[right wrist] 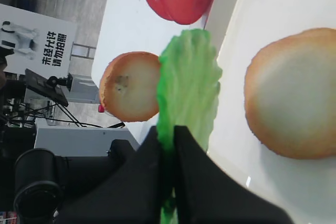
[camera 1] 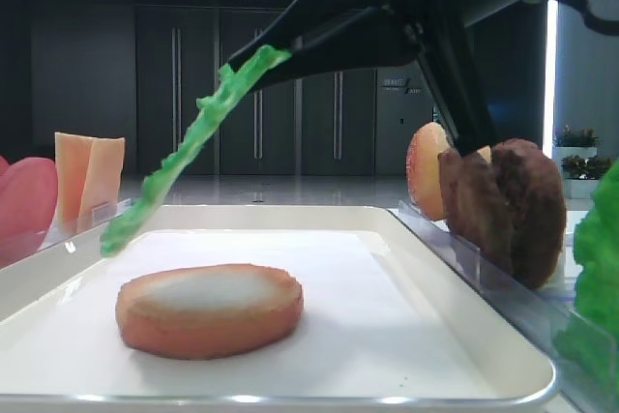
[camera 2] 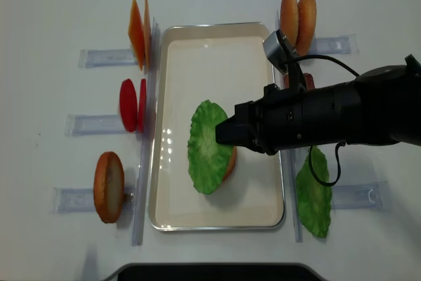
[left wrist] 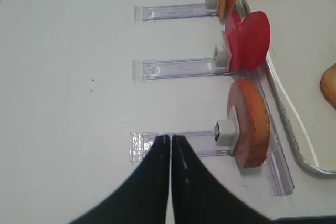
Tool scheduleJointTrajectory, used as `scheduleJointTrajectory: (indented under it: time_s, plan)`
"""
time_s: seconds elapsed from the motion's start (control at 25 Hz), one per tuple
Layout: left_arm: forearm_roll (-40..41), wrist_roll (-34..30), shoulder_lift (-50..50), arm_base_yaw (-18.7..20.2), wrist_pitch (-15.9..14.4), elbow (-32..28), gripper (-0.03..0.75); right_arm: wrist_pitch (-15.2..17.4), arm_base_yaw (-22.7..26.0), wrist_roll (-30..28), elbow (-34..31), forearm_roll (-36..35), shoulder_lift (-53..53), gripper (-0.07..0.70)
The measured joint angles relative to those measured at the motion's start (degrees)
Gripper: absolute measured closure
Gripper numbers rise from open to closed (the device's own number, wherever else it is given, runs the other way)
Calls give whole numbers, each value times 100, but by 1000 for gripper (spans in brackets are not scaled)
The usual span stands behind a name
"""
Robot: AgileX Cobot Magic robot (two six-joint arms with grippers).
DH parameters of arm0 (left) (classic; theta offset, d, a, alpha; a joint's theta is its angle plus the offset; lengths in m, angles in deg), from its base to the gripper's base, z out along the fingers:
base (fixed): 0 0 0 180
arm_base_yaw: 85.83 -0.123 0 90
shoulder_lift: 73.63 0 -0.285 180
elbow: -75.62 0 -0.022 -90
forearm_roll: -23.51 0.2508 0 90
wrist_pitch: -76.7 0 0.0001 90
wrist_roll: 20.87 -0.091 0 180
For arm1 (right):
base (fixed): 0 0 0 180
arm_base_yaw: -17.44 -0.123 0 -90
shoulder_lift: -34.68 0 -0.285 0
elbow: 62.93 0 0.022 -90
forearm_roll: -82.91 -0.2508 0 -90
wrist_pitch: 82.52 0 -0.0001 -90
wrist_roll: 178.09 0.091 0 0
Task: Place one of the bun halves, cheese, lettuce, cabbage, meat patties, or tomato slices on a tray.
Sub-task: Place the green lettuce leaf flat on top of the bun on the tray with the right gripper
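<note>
The right tool (right wrist: 168, 129) is pinched shut on one edge of the lettuce (camera 2: 209, 146); the leaf hangs from the jaws and slopes down and away from the tool, its free end drooping toward the left side of the tray (camera 2: 172, 97); in the low side view its lowest tip looks near the liner, though I cannot tell whether it touches.

Under the leaf lies a bun half (camera 1: 210, 309), flat on the liner with its pale face up; from above the lettuce covers most of it, only a brown edge showing at the leaf's right; so the target sits straight below the held leaf, and the move is, I judge, chiefly downward, then a release.

The right arm is plainly the nearer; the left tool (left wrist: 170, 142) has its jaws together, holding nothing, over the surface left of the tray.
</note>
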Motion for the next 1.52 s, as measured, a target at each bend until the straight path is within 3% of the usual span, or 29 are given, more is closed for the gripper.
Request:
scheduleJointTrajectory:
  time_s: [0.56, 0.96, 1.52]
  plan:
    - [0, 0, 0, 0, 0, 0, 722, -174, -171, 139, 242, -6, -280, 615]
    - [0, 0, 0, 0, 0, 0, 722, -469, -176, 150, 252, -6, -280, 615]
    - [0, 0, 0, 0, 0, 0, 722, -399, -176, 152, 263, -6, -280, 615]
